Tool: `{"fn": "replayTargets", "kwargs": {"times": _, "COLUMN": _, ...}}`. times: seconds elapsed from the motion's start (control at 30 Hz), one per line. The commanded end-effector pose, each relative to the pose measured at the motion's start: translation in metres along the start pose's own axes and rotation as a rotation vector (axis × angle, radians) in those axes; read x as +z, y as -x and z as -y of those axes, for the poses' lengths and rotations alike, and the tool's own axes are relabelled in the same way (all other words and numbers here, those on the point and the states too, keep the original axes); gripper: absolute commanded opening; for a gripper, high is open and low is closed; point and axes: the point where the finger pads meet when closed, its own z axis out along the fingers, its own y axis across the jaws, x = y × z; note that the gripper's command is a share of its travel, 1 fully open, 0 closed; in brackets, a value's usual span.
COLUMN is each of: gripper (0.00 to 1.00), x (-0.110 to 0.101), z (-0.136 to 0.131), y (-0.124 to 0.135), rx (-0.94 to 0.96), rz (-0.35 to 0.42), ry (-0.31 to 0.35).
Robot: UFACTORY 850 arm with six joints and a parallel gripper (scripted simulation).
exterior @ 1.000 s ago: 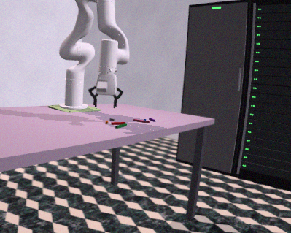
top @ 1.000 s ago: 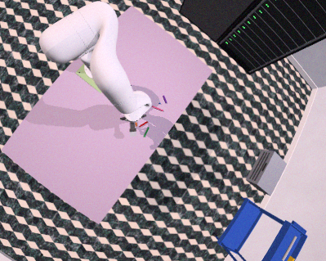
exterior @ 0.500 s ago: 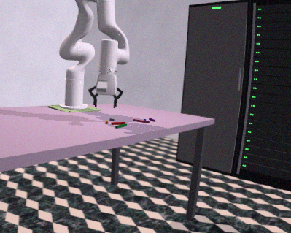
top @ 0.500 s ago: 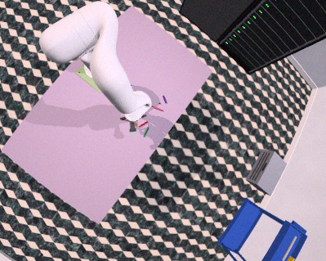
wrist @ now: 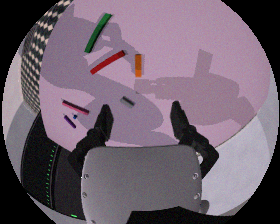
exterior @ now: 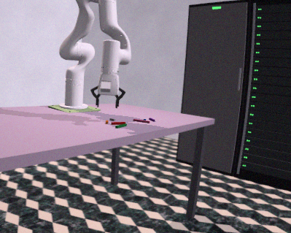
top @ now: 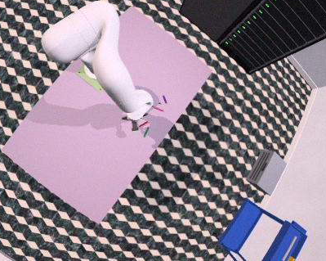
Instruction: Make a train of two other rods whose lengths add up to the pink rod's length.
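My gripper [exterior: 107, 107] [wrist: 140, 109] is open and empty, high above the table. A green rod [top: 146, 132] [exterior: 121, 125] [wrist: 98, 33] and a red rod [top: 144, 123] [exterior: 118, 123] [wrist: 107, 62] lie apart at different angles. An orange rod [exterior: 106, 122] [wrist: 138, 65] lies beside the red rod's end with a gap. A short grey rod [exterior: 111, 120] [wrist: 128, 102] lies alone. A pink rod [top: 158, 109] [exterior: 141, 120] [wrist: 75, 107] lies near a tiny blue rod [exterior: 144, 120] [wrist: 75, 116] and a purple rod [top: 165, 99] [exterior: 152, 120] [wrist: 70, 121]. The arm hides orange and grey in the top view.
The pink-purple table [top: 70, 145] [exterior: 44, 136] has an edge not far beyond the green rod. The arm's green base plate [top: 96, 86] [exterior: 68, 109] is at the opposite side. A dark server rack [exterior: 216, 74] stands beyond the table. Arm shadows fall across the rods.
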Motion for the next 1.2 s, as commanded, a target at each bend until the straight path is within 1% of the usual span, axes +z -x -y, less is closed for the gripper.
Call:
{"fn": "replayTargets", "kwargs": {"times": 0.0, "gripper": 1.0, "x": 0.0, "z": 0.04, "y": 0.015, "rx": -0.154, "rz": 0.0, "ry": -0.001}}
{"fn": "replayTargets", "kwargs": {"times": 0.07, "gripper": 1.0, "x": 0.0, "z": 0.04, "y": 0.015, "rx": -0.154, "rz": 0.0, "ry": -0.001}}
{"fn": "replayTargets", "kwargs": {"times": 0.1, "gripper": 1.0, "x": 0.0, "z": 0.07, "y": 0.029, "rx": -0.279, "rz": 0.0, "ry": 0.0}}
{"fn": "replayTargets", "kwargs": {"times": 0.17, "gripper": 1.0, "x": 0.0, "z": 0.078, "y": 0.034, "rx": -0.313, "rz": 0.0, "ry": 0.0}}
{"fn": "replayTargets", "kwargs": {"times": 0.2, "gripper": 1.0, "x": 0.001, "z": 0.086, "y": 0.039, "rx": -0.349, "rz": 0.0, "ry": 0.0}}
{"fn": "replayTargets", "kwargs": {"times": 0.47, "gripper": 1.0, "x": 0.001, "z": 0.164, "y": 0.095, "rx": -0.697, "rz": -0.002, "ry": 0.002}}
{"fn": "replayTargets", "kwargs": {"times": 0.53, "gripper": 1.0, "x": 0.001, "z": 0.168, "y": 0.098, "rx": -0.717, "rz": -0.002, "ry": 0.003}}
{"fn": "replayTargets", "kwargs": {"times": 1.17, "gripper": 1.0, "x": 0.001, "z": 0.168, "y": 0.098, "rx": -0.717, "rz": -0.002, "ry": 0.003}}
